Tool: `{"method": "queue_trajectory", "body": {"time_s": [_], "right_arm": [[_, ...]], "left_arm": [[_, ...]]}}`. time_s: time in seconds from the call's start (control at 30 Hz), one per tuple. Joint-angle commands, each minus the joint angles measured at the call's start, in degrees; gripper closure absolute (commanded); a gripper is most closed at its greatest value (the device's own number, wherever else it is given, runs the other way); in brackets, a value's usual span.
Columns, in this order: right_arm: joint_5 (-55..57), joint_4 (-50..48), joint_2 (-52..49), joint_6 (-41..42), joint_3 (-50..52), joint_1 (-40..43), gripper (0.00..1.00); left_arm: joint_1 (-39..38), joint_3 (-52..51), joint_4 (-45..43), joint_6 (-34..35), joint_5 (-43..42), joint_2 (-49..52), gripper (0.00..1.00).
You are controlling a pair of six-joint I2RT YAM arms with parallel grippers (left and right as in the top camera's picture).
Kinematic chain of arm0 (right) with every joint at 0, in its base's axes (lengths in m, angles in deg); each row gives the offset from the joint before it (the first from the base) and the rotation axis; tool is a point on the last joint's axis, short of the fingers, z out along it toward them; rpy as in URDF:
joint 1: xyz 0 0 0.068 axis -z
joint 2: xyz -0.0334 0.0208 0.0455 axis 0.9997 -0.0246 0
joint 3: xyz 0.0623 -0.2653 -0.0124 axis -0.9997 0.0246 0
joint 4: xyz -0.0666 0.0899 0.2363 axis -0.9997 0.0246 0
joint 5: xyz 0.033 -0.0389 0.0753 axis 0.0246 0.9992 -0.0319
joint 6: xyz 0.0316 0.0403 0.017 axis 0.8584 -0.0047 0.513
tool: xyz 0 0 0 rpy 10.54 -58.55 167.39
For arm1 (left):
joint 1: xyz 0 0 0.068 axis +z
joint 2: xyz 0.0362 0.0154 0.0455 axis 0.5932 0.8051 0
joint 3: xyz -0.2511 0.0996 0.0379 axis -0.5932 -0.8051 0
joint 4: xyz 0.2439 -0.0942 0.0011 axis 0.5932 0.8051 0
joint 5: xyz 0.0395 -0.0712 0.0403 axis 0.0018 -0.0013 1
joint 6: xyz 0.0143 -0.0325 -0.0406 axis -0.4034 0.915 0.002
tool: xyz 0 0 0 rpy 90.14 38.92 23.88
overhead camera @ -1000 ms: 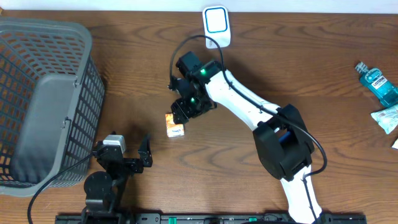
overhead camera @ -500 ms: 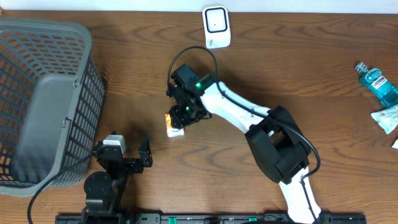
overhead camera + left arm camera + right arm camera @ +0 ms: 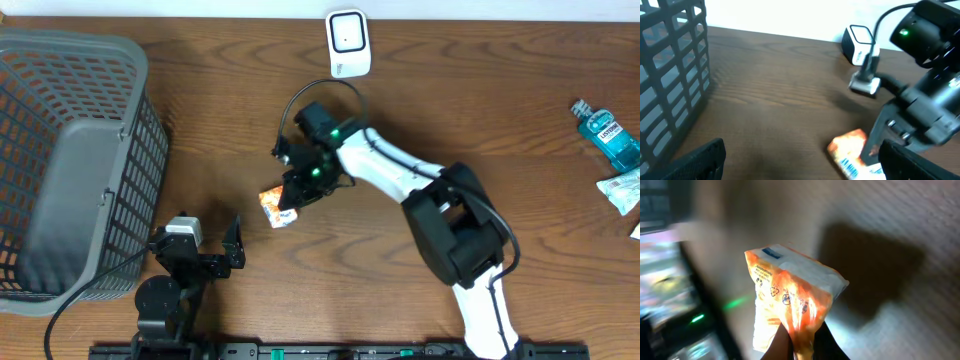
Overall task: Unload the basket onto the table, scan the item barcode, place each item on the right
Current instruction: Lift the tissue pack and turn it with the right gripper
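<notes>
An orange and white packet (image 3: 277,209) with blue print hangs tilted just above the wooden table, left of centre. My right gripper (image 3: 293,192) is shut on its top edge. In the right wrist view the packet (image 3: 790,292) is pinched between the dark fingers of that gripper (image 3: 801,347). From the left wrist view the same packet (image 3: 849,150) shows low on the right, with the right gripper (image 3: 874,146) clamped on it. A white scanner (image 3: 348,42) stands at the table's far edge. My left gripper (image 3: 200,250) rests open and empty near the front edge.
A large grey mesh basket (image 3: 70,150) fills the left side, and its wall (image 3: 670,75) is close to the left gripper. A blue mouthwash bottle (image 3: 607,135) and a pale pouch (image 3: 620,188) lie at the far right.
The right gripper has closed on the orange packet and tipped it up off the table, shifting slightly toward the front. The left arm has not moved.
</notes>
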Motion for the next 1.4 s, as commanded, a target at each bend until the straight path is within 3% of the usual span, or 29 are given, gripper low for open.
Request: {"method": "queue_trajectory", "body": {"time_s": [0.0,0.13,0.4,0.63,0.77,1.13,1.37], "right_arm": [[-17.59,2.82,-0.39,-7.89,0.24,4.33,0.99],[-18.67,7.28,-0.39,-9.03,0.24,7.43,0.99],[-18.69,20.85,-0.39,-20.96,0.24,13.0,0.99],[-18.78,39.78,-0.39,-38.93,0.24,16.5,0.99],[-20.83,53.24,-0.39,-53.35,0.24,17.94,0.99],[-20.74,53.66,3.76,-52.78,1.68,19.12,0.99],[-18.67,53.66,14.95,-53.24,3.78,19.17,0.99]], "left_arm": [[0.09,-0.83,1.77,-0.94,-0.74,-0.11,0.02],[0.09,-0.83,1.77,-0.94,-0.76,-0.11,0.02],[0.09,-0.83,1.77,-0.94,-0.74,-0.11,0.02],[0.09,-0.83,1.77,-0.94,-0.74,-0.11,0.02],[0.09,-0.83,1.77,-0.94,-0.74,-0.11,0.02],[0.09,-0.83,1.77,-0.94,-0.74,-0.11,0.02],[0.09,-0.83,1.77,-0.94,-0.74,-0.11,0.02]]}}
